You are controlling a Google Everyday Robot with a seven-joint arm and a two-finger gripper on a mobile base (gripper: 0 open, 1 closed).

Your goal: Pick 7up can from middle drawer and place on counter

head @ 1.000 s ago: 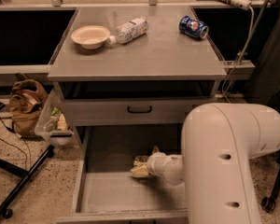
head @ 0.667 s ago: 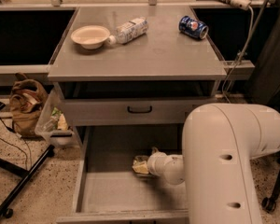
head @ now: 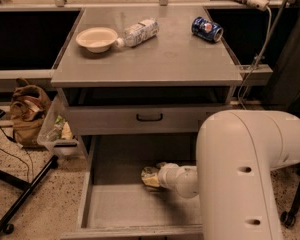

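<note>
One grasp is judged underway on the 7up can (head: 149, 178) right at the gripper (head: 158, 176), whose hold cannot be told; lifting to the counter (head: 160, 59) above is called for.

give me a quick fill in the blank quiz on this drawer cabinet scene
1. The pincer is down inside the middle drawer, which stands ____.
2. On the counter, the blue Pepsi can lies on its ____.
3. The clear plastic bottle lies beside a cream ____.
Missing words: open; side; bowl.
</note>
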